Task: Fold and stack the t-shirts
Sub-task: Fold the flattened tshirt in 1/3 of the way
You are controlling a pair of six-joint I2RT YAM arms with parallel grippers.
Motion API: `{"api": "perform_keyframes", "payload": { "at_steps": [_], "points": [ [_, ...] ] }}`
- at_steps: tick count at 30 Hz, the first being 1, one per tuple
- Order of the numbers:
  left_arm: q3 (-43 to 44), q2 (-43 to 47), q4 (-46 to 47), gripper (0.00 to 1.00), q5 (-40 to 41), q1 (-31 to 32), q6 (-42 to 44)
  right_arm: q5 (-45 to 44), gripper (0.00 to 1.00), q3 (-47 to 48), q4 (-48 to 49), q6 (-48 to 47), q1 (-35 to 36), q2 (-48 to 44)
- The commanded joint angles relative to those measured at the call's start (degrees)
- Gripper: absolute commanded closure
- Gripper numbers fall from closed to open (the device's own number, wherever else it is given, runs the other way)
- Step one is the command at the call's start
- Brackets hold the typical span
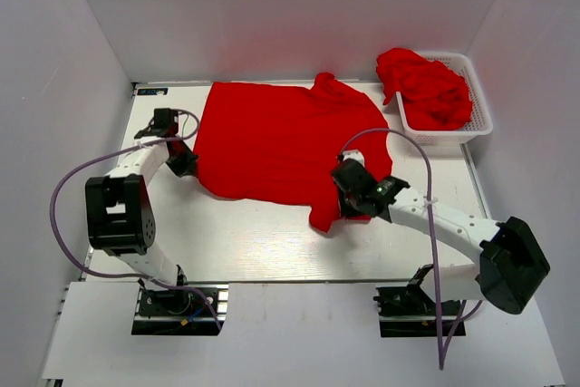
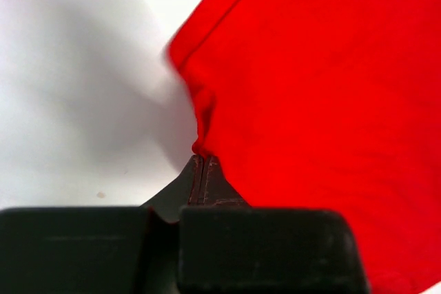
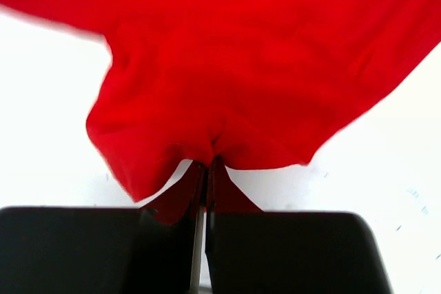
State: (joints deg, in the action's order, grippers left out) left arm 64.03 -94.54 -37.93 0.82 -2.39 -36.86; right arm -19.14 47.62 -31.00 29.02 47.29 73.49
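A red t-shirt (image 1: 276,140) lies spread on the white table. My left gripper (image 1: 184,162) is shut on its left edge; in the left wrist view the cloth (image 2: 317,87) bunches at the closed fingertips (image 2: 202,158). My right gripper (image 1: 349,195) is shut on the shirt's near right corner, where a sleeve hangs toward the front; the right wrist view shows the fabric (image 3: 241,60) pinched between the tips (image 3: 209,162). More red t-shirts (image 1: 426,86) are piled in a white basket (image 1: 478,97) at the back right.
White walls enclose the table on the left, back and right. The basket stands close to the right wall. Purple cables loop off both arms. Bare table (image 1: 245,237) lies in front of the shirt.
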Motion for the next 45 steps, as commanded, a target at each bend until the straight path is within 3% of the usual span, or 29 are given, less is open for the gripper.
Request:
{"api": "perform_keyframes", "payload": {
  "at_steps": [1,21,30,45],
  "points": [
    [4.87,-2.39,-1.08,1.0,-1.61,0.11,0.83,1.11,1.0,4.49,3.93,-3.78,-3.69,1.56],
    [28.16,-17.07,-3.55,1.0,-3.28,0.11,-0.23,10.26,1.0,24.61,4.02,-13.55,-22.14,14.83],
    [36.24,-21.65,-4.6,1.0,-2.76,0.11,-0.23,10.87,1.0,31.3,4.9,-16.53,-26.8,19.14],
    [41.87,-28.94,-2.06,1.0,-3.98,-0.95,-0.76,15.8,1.0,42.47,8.85,-28.84,-31.46,28.37]
  ]
}}
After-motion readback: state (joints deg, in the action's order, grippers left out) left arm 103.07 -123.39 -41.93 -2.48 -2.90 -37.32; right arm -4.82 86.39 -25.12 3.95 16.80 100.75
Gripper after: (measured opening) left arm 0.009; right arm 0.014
